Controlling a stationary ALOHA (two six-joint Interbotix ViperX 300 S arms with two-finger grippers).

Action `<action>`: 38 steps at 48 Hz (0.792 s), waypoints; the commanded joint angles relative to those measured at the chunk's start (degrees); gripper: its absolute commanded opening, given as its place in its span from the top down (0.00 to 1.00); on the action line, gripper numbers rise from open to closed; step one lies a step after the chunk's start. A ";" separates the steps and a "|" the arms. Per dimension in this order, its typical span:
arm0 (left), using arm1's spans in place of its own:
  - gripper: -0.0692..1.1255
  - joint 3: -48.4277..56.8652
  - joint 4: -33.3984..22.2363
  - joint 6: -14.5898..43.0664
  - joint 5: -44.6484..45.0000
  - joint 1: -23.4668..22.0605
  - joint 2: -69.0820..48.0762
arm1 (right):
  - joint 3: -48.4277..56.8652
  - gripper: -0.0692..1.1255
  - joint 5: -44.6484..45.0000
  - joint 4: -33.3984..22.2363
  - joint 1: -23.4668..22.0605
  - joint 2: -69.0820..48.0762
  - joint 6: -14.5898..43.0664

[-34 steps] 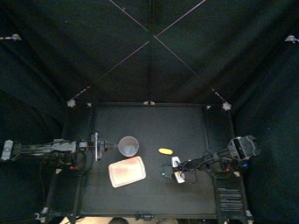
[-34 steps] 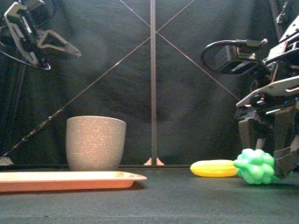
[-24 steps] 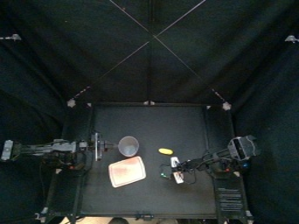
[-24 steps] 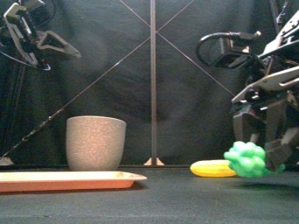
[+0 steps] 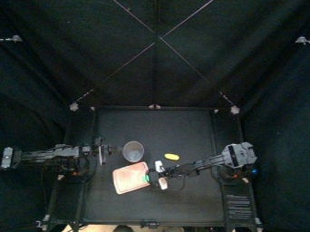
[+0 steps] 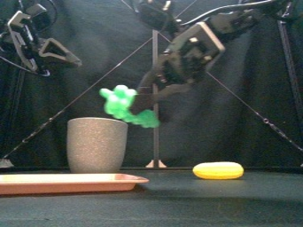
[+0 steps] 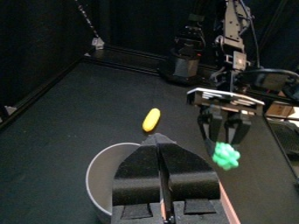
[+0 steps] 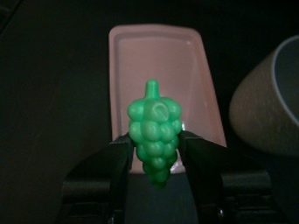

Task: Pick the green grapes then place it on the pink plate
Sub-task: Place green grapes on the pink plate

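- Our right hand (image 8: 155, 147) pinches the green grapes (image 8: 153, 122) and holds them in the air, clear of the worktop (image 5: 194, 127).
- From above, the grapes hang over the 3 o'clock edge of the pink plate (image 5: 126, 181).
- The grey cup (image 6: 97, 144) stands at the plate's 12 o'clock, with a yellow toy (image 6: 218, 170) lying at the cup's 3 o'clock.
- Our left hand (image 7: 162, 149), jaws pressed together, hovers at the cup's 9 o'clock.

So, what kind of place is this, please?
Probably a robot test booth: black curtains hang behind a small black table, and the right arm's fingers hold toy green grapes in the air near a pink plate.
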 commanded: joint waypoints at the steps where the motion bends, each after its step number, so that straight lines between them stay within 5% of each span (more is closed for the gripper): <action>1: 0.78 -0.70 0.00 0.09 -0.53 0.26 0.09 | -7.12 0.37 -0.53 -0.70 -0.79 4.83 -0.09; 38: 0.78 0.97 0.00 0.18 -0.53 1.05 -0.09 | -20.04 0.31 0.97 1.41 -0.97 17.40 0.79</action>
